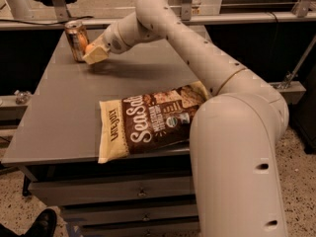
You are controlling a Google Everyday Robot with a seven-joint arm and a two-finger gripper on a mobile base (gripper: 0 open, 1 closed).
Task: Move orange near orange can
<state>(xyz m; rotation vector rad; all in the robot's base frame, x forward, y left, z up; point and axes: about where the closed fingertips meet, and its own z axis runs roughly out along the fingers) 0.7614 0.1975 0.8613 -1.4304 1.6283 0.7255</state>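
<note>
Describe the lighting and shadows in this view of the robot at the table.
Camera view: overhead light brightens the top of the arm and the gripper, which holds the orange beside the orange can; a soft shadow lies on the table under the arm; the snack bag has a faint sheen; below the tabletop is dark.

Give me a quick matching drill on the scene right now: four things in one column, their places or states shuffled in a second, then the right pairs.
Things:
1. orange can
2. orange
3. snack bag
4. tool

Places or states:
A. lies flat at the near edge of the table
B. stands upright at the far left corner
C. at the arm's end, shut on the fruit
D. gripped, just right of the can

Pairs: 1-B, 2-D, 3-A, 4-C.
</note>
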